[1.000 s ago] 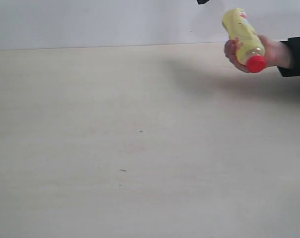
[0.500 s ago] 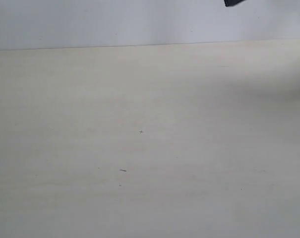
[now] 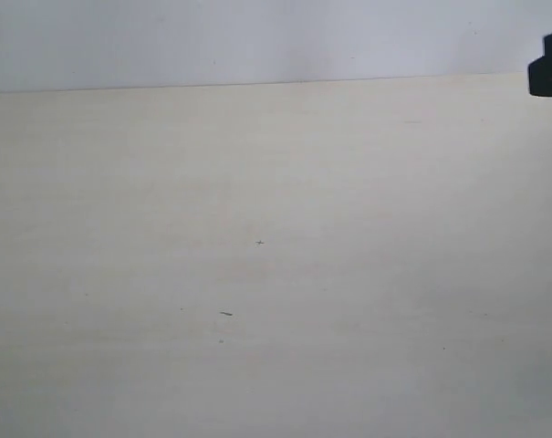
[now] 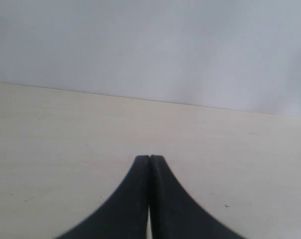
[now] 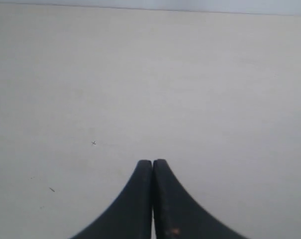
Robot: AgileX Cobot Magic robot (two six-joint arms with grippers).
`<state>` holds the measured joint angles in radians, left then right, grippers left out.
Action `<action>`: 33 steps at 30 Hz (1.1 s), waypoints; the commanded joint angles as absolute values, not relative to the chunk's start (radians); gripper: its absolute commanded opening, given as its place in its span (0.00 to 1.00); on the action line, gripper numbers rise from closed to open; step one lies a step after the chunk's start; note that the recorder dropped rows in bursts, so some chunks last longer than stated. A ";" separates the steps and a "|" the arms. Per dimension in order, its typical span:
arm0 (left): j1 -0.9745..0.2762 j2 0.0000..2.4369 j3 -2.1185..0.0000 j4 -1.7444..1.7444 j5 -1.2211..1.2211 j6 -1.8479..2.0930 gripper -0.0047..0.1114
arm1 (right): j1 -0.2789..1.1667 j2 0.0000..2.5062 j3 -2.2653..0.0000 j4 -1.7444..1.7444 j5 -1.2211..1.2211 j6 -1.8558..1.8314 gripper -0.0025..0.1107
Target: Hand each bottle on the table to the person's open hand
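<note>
Table: wide flat pale beige wood-grain table (image 3: 257, 182); fills most of the exterior view, running to a straight far edge
Surround: plain pale grey-white wall (image 3: 257, 36) rising behind that far edge; a blocky black piece (image 3: 551, 64) of the robot juts in at the right border of the exterior view, over the table's far edge; which part it is cannot be told
Marks on the table: small dark cross-shaped speck (image 3: 259, 243) near the middle; short dark dash mark (image 3: 225, 314) nearer the camera, a little left of it
Left claw: black two-fingered left gripper (image 4: 150, 158); fingers pressed together, nothing between them; above bare table, pointing toward the wall
Right claw: black two-fingered right gripper (image 5: 152, 161); fingers together, holding nothing; above bare table
View differences: the left gripper's fingers show in its wrist view only, the right gripper's in its own wrist view, and whether also in the exterior view cannot be told; the dash mark shows in the exterior and right wrist views, not the left; the cross-shaped speck shows in all three
Count: one table; one wall; two grippers; two marks
</note>
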<state>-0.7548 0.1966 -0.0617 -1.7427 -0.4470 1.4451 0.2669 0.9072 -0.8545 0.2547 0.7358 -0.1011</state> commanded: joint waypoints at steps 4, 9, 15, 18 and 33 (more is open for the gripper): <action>-0.758 0.192 -0.056 -1.744 -0.451 1.443 0.05 | 0.268 0.709 -0.834 0.262 0.760 -0.101 0.02; -0.758 0.192 -0.056 -1.744 -0.451 1.443 0.05 | 0.268 0.635 -0.834 0.262 0.760 -0.101 0.02; -0.758 0.192 -0.056 -1.744 -0.451 1.443 0.05 | 0.268 0.592 -0.834 0.262 0.760 -0.101 0.02; -0.758 0.192 -0.056 -1.744 -0.451 1.443 0.05 | 0.268 0.575 -0.834 0.262 0.760 -0.101 0.02; -0.758 0.192 -0.056 -1.744 -0.451 1.443 0.05 | 0.268 0.322 -0.630 0.210 0.372 -0.165 0.02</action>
